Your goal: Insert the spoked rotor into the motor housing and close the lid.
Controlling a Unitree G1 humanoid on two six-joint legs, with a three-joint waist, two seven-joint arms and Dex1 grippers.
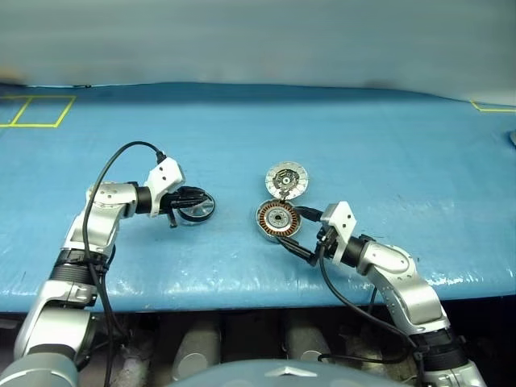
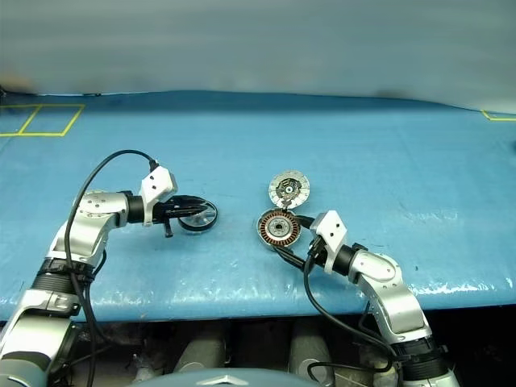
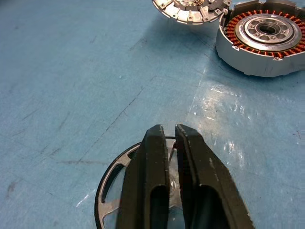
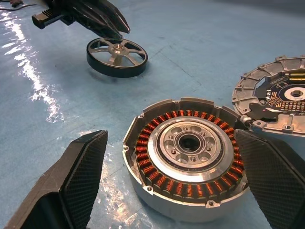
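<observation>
At centre-left we see our left gripper (image 1: pixel 196 206) with fingers nearly closed around the spoked rotor (image 1: pixel 197 210) hub, the motor housing (image 1: pixel 279 219) well to its right between our right gripper's (image 4: pixel 176 191) open fingers.

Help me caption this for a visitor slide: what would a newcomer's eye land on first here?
First, the motor housing with its ring of copper-brown windings, sitting mid-table between the right gripper's wide-open black fingers. To its left, the left gripper has its fingers nearly closed over the hub of the spoked rotor, which lies flat on the blue table. The lid lies just behind the housing, edge to edge with it.
</observation>
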